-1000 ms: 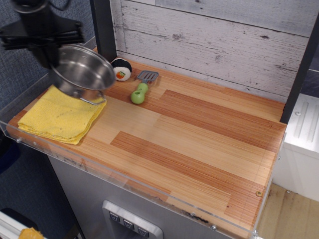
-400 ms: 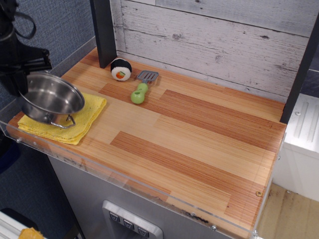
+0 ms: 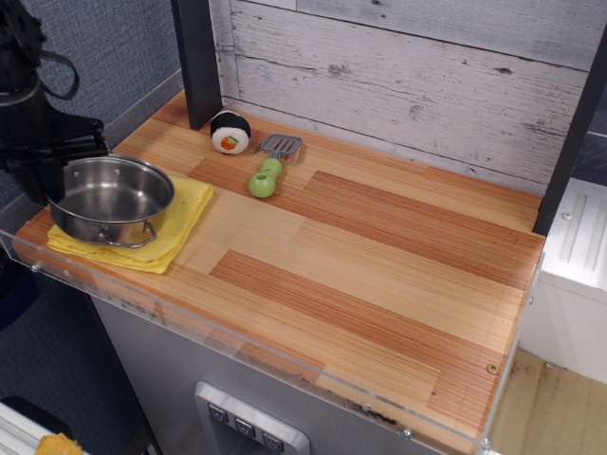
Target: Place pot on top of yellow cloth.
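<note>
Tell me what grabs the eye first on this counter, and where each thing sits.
The shiny steel pot stands out at the far left, resting on the yellow cloth near the counter's front edge, with the black gripper at its left rim. Behind them, near the white plank wall, lie a sushi-roll toy and a green-handled spatula side by side. The rest of the wooden counter is bare striped wood.

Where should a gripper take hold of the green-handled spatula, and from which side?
Grip the spatula across its rounded green handle, coming straight down from above. It lies flat on the wooden counter with open space on both sides of the handle; the thin grey blade sits too low for the jaws.
</note>
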`<state>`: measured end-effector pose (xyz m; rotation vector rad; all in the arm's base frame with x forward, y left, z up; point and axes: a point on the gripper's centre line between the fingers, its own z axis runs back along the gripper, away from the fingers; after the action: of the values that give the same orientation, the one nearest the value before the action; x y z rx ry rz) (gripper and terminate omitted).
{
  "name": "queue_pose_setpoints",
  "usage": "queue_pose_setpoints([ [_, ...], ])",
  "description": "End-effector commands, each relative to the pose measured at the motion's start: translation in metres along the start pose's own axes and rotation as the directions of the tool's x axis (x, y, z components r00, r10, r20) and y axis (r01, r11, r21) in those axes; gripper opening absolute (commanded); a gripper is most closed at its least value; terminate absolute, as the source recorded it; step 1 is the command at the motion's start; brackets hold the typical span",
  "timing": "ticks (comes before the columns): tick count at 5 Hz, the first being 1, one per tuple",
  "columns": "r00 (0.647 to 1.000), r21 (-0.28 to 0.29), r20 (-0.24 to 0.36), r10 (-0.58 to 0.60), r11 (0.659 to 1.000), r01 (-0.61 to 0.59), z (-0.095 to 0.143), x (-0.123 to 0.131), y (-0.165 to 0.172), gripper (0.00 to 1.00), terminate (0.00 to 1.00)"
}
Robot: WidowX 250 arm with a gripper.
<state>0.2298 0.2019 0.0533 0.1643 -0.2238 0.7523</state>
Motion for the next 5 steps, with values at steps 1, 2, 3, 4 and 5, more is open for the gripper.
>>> queue_pose_setpoints([
  [1,0.999,-0.054,-0.013,-0.052,0.997,0.051,-0.007,0.003,-0.008,0.00,0.00],
  [2,0.998,-0.018,-0.058,-0.035,0.999,0.034,-0.010,-0.002,-0.004,1.00,0.00],
  [3,0.998,0.014,-0.057,-0.016,1.000,0.017,-0.005,-0.001,-0.003,1.00,0.00],
  [4,0.998,0.025,-0.057,-0.013,1.000,0.014,-0.002,0.000,-0.001,1.00,0.00],
  [5,0.999,0.022,-0.041,-0.003,1.000,0.004,0.006,0.004,-0.001,1.00,0.00],
])
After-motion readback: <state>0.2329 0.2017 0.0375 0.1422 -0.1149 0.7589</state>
